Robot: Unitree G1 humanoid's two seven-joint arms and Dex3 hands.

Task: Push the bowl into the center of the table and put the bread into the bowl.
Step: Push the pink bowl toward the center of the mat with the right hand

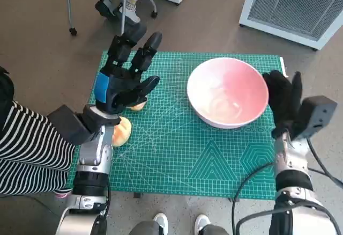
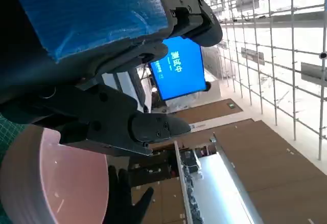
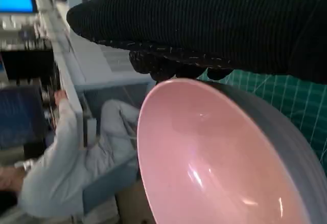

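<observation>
Where the robot's two pale forearms rise at the near edge, a green cutting mat (image 1: 177, 154) printed with a white grid covers the small table.

Item, bread: one rounded, tan-and-orange piece (image 1: 121, 131) lies on the mat near its left edge, just beside the left forearm. A second pale scrap (image 1: 138, 105) shows farther in, directly under the left hand; whether it is part of the same bread cannot be told, nor whether the fingers touch it.

Item, left hand (image 1: 124, 79): black, blue tape across its back, raised over the left part of the mat, fingers spread apart and stretched toward the far edge, nothing seen in its grasp. The left wrist view shows the taped back (image 2: 87, 14) close up, with the bowl's pink inside (image 2: 56, 183) beyond it.

Item, bowl (image 1: 228, 91): large, pink within, grey outside, upright on the right half of the mat, toward the far right corner.

Item, right hand (image 1: 283, 100): black knitted glove, fingers extended and flat against the bowl's right outer wall, enclosing nothing. The right wrist view shows the glove (image 3: 214, 24) meeting the bowl's rim (image 3: 225, 88).

Beyond the table: brown floor, a chair's wheeled legs (image 1: 72, 30), a white slatted cabinet (image 1: 297, 7), and in the right wrist view a seated person in light clothes (image 3: 76, 157).
</observation>
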